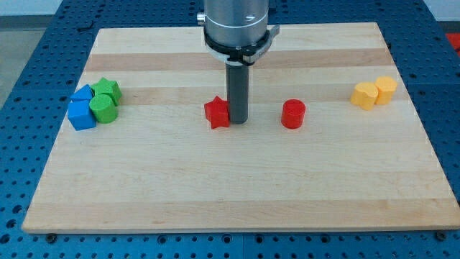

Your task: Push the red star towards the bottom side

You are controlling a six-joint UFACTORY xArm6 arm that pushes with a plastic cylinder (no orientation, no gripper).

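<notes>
The red star (216,113) lies near the middle of the wooden board (237,187), a little left of centre. My tip (238,121) stands right against the star's right side, touching or nearly touching it. The dark rod rises from there to the grey arm body (238,21) at the view's top. A red cylinder (293,114) stands to the right of the tip, apart from it.
At the view's left, two blue blocks (82,109) and two green blocks (106,101) sit clustered together. At the view's right, two yellow blocks (374,93) sit side by side. A blue perforated table surrounds the board.
</notes>
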